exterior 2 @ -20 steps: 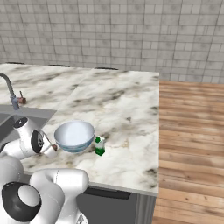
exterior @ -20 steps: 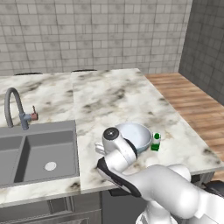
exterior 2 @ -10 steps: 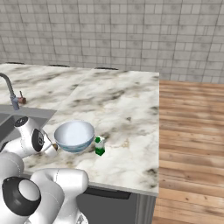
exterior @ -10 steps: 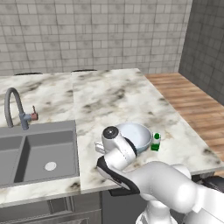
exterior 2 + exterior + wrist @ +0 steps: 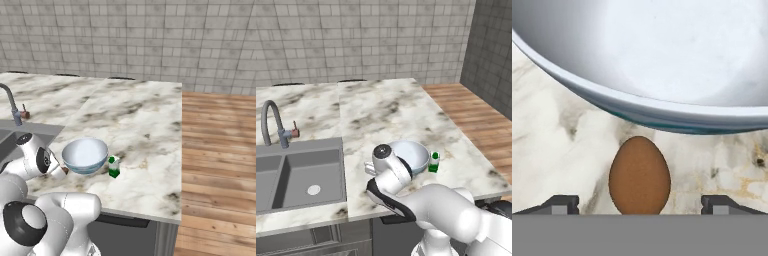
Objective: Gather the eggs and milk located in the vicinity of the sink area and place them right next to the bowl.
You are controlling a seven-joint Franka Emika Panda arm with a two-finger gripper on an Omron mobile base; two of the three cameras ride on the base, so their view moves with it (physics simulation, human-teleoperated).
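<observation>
**Egg down by the bowl, jaws apart**

I'm taking the bowl (image 5: pixel 410 156) as my landmark. From the hand camera I see the egg (image 5: pixel 639 175) lying on the marble counter (image 5: pixel 386 112) just in front of the bowl's rim, close beside it; whether the two touch I cannot tell. The gripper (image 5: pixel 639 204) is released: its two dark fingertips (image 5: pixel 559 204) stand wide to either side of the egg, each with clear counter between tip and shell, so nothing is grasped.

In the left base view the arm's wrist sits low against the near-left side of the bowl and hides the egg there. The milk (image 5: pixel 433 162) stands upright just beside the bowl on its right, green body and green cap visible; in the right base view it (image 5: pixel 114 167) appears the same way, near the bowl's (image 5: pixel 85 155) right edge. The sink (image 5: pixel 298 172) lies well to the left of the bowl, with the faucet (image 5: pixel 273 122) behind its basins.
</observation>
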